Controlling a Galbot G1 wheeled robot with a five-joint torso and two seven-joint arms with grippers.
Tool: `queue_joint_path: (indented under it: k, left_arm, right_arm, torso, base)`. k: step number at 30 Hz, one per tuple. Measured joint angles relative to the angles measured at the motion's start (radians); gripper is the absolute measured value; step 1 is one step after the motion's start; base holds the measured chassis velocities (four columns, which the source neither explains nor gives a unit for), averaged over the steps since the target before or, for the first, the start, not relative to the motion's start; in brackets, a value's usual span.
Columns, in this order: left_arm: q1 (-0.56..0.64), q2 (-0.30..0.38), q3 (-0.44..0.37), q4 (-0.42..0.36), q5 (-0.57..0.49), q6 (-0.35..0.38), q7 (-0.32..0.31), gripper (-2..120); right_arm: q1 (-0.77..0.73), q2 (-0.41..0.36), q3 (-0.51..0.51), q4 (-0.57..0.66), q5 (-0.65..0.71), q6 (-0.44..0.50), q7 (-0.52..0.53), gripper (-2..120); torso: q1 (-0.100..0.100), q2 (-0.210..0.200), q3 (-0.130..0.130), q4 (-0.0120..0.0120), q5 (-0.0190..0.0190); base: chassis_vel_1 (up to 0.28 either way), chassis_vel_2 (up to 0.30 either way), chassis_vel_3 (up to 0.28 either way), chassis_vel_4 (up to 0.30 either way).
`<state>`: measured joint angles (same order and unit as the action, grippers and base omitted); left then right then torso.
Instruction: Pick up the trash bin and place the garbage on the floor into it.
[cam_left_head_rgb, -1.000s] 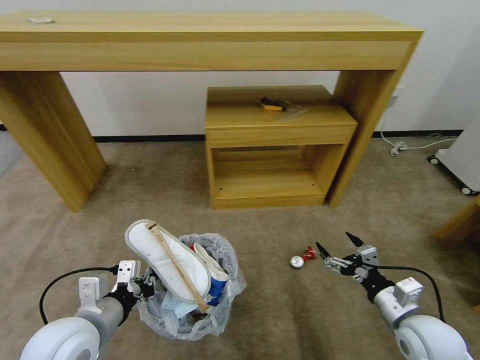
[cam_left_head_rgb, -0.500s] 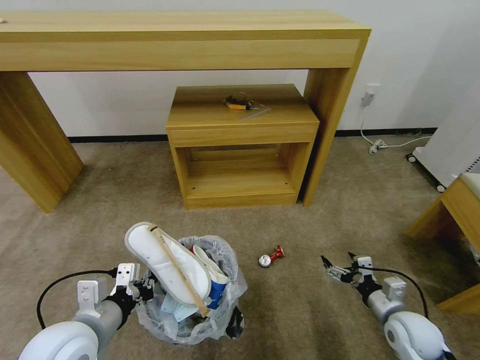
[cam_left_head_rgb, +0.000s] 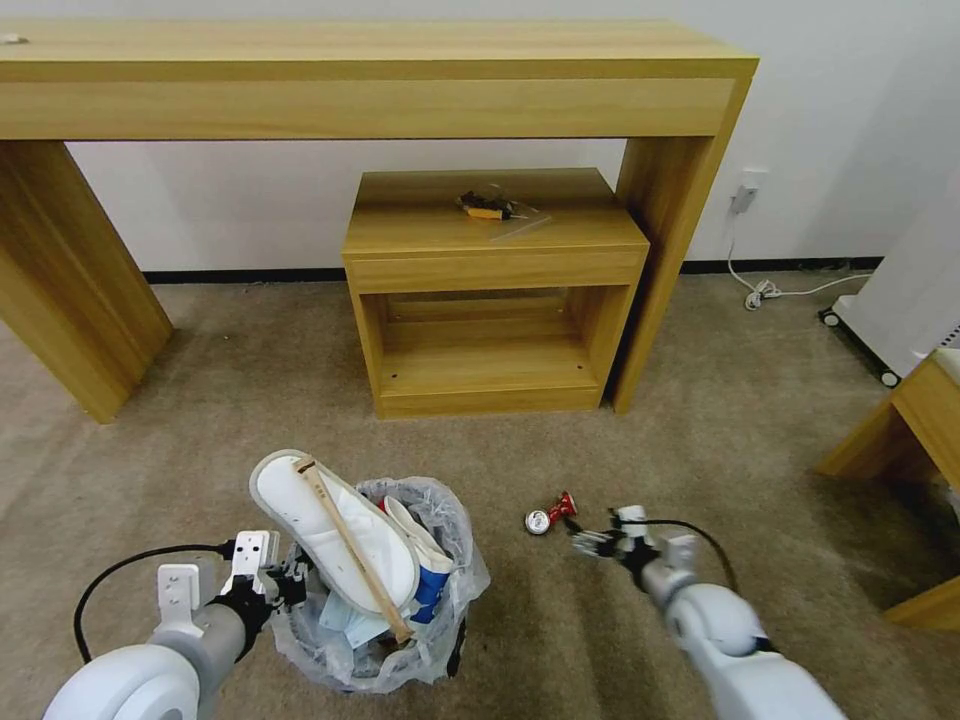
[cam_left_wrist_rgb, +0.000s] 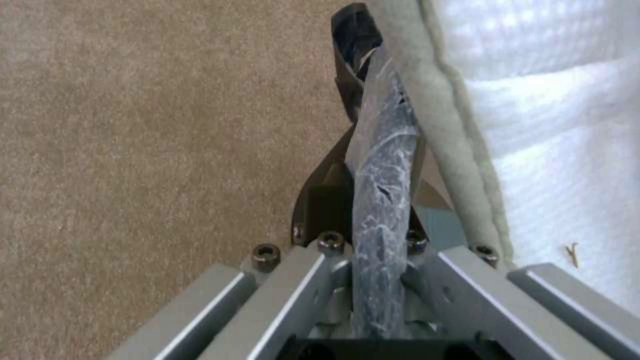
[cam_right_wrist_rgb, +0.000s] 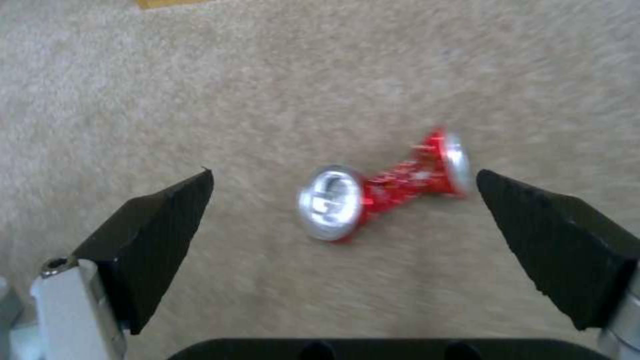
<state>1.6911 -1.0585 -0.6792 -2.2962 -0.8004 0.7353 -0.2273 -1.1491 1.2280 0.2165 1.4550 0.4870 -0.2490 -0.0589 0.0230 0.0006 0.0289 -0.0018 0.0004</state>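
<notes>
Crushed can (cam_right_wrist_rgb: 383, 192) between spread right gripper (cam_right_wrist_rgb: 343, 220) fingers (cam_right_wrist_rgb: 160, 227), wrist view

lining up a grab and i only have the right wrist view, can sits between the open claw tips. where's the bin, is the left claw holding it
observer: yes, the left claw is shut on the trash bin rim, bag pinched in with it. The bin is to the robot's left of the can.
operator: room in it
observer: little; a white slipper and a wooden stick poke above the rim.
operator: other litter around
observer: in the head view, the can is the one piece on the floor.
</notes>
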Motion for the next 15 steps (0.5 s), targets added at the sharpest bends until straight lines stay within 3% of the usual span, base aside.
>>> queue_joint_path:
  k: [5, 15]
  left_arm:
    - [-0.012, 0.005, 0.004, 0.013, -0.001, 0.000, 0.007, 0]
    - [-0.026, 0.012, 0.012, 0.034, -0.001, 0.000, 0.022, 0]
  right_arm:
    - [0.041, 0.069, -0.053, -0.014, 0.039, -0.102, 0.177, 100]
    - [0.122, 0.124, -0.077, -0.092, 0.084, -0.156, 0.300, 100]
  torso:
    - [0.000, 0.000, 0.000, 0.0000, -0.0003]
    - [0.000, 0.000, 0.000, -0.0001, -0.0002]
  base:
    - [0.000, 0.000, 0.000, 0.000]
    - [0.000, 0.000, 0.000, 0.000]
